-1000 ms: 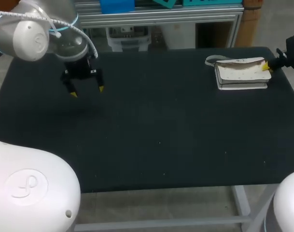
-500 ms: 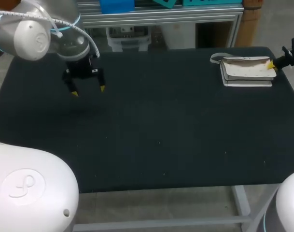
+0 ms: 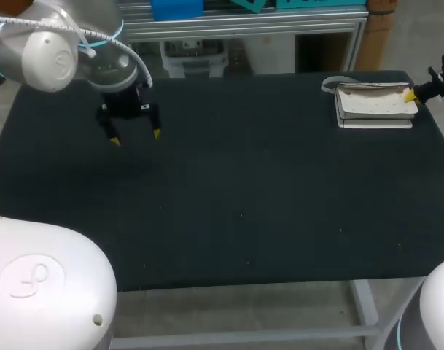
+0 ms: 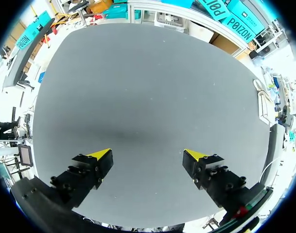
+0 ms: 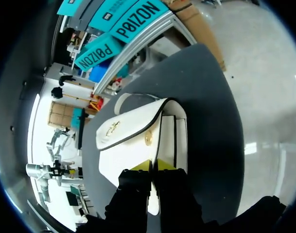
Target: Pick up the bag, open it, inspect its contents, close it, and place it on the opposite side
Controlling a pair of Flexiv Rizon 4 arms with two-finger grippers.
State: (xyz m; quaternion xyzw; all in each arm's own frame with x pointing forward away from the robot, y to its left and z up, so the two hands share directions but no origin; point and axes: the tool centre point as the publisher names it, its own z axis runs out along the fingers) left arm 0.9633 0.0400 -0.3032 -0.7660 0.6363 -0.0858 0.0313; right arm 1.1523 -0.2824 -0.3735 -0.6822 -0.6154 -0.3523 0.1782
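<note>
the left claw (image 3: 135, 138) hangs released over the dark matte desk (image 3: 229, 204). farther off, at the far right corner, the right claw (image 3: 410, 95) pinches the outer end of the flat-lying white leather flap bag (image 3: 373, 106); that thin grip may slip on lifting. its long axis follows the far edge, strap end toward the middle.

I am looking down on a table (image 3: 229, 219) whose dark matte top is stretching wide beneath me. Its pale metal frame (image 3: 243, 337) is showing below the near edge.
</note>
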